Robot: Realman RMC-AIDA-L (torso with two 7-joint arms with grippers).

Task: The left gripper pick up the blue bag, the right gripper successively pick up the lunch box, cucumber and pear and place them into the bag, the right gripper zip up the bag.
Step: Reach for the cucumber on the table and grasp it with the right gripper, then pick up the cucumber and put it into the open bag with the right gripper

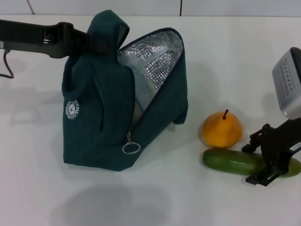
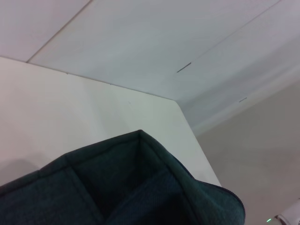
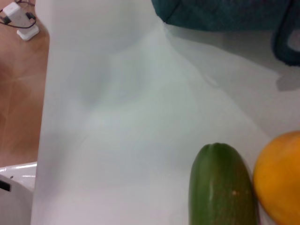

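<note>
The teal-blue bag [image 1: 99, 117] stands upright at centre-left, unzipped, silver lining showing. To its right lie the yellow-orange pear [image 1: 222, 129] and, just nearer, touching it, the dark green cucumber [image 1: 230, 161].

blue bag [image 1: 110, 108] on table [image 1: 37, 188] left; pear [image 1: 222, 129] right, cucumber [image 1: 235, 162] touching its near side.

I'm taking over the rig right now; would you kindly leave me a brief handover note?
Left gripper: at the top of the blue bag, which stands unzipped on the table, foil lining showing.
Right gripper: over one end of the cucumber, which lies on the table beside the pear.
Lunch box: not visible; possibly already bagged.
Left: cucumber, pear, then zipping.
</note>
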